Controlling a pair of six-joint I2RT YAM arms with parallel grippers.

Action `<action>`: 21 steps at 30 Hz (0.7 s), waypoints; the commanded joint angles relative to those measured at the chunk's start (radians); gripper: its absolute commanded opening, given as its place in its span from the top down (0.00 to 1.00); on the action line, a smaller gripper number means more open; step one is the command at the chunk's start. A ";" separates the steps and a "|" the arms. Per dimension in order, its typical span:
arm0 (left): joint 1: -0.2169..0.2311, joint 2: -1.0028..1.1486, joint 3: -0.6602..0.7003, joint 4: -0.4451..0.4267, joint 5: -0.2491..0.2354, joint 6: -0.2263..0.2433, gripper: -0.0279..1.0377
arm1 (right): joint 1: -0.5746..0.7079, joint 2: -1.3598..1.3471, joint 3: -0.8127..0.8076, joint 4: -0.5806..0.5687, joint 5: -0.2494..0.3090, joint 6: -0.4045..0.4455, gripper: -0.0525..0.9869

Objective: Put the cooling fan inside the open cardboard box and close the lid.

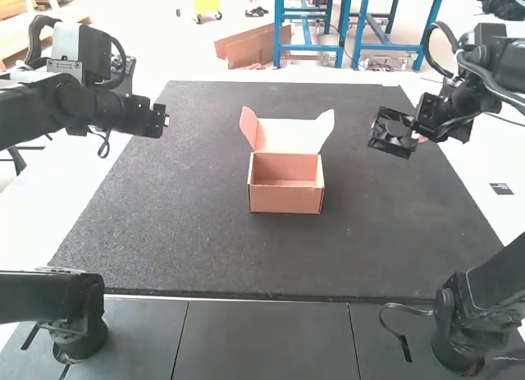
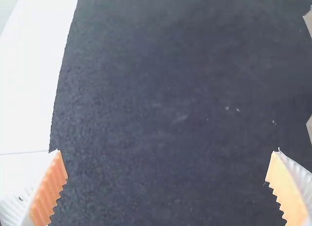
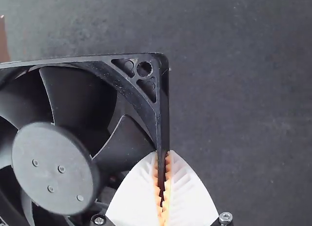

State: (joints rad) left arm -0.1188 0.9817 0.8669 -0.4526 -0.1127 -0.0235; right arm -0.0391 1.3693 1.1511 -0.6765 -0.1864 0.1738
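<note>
The right gripper (image 3: 162, 160) is clamping one thin wall of the cooling fan (image 3: 53, 172), near a corner. The fan is hanging tilted above the mat (image 1: 164, 216), well apart from the cardboard box (image 1: 285, 183). The box is sitting mid-mat, inboard of and below the fan, with its mouth facing up. Its lid (image 1: 289, 132) is standing up along the far wall, leaving the near and right-hand sides open for entry. The left gripper (image 1: 160, 117) is hovering on the box's other side, fingers spread wide and holding nothing.
</note>
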 commanded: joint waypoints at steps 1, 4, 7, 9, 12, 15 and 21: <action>-0.007 -0.006 0.001 0.002 -0.007 -0.006 0.06 | 0.107 -0.029 -0.002 -0.015 -0.038 0.119 0.96; -0.007 -0.012 0.006 -0.005 -0.007 -0.007 0.06 | 0.205 -0.032 0.007 -0.020 -0.038 0.162 0.96; -0.007 -0.026 0.009 -0.005 -0.005 -0.007 0.06 | 0.297 -0.029 0.021 -0.020 -0.031 0.191 0.96; -0.007 -0.034 0.007 -0.009 -0.005 -0.007 0.06 | 0.355 -0.016 0.036 -0.018 -0.021 0.199 0.96; -0.007 -0.046 0.007 -0.026 -0.005 -0.009 0.06 | 0.427 0.028 0.065 -0.020 -0.004 0.213 0.96; -0.005 -0.058 0.007 -0.038 -0.004 -0.007 0.06 | 0.470 0.076 0.104 -0.020 0.004 0.217 0.96; -0.007 -0.078 0.017 -0.066 -0.005 -0.007 0.06 | 0.525 0.198 0.196 -0.024 0.022 0.217 0.96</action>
State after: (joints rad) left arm -0.1188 0.9279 0.8669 -0.5152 -0.1127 -0.0235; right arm 0.4614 1.5429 1.2835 -0.7055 -0.1783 0.3744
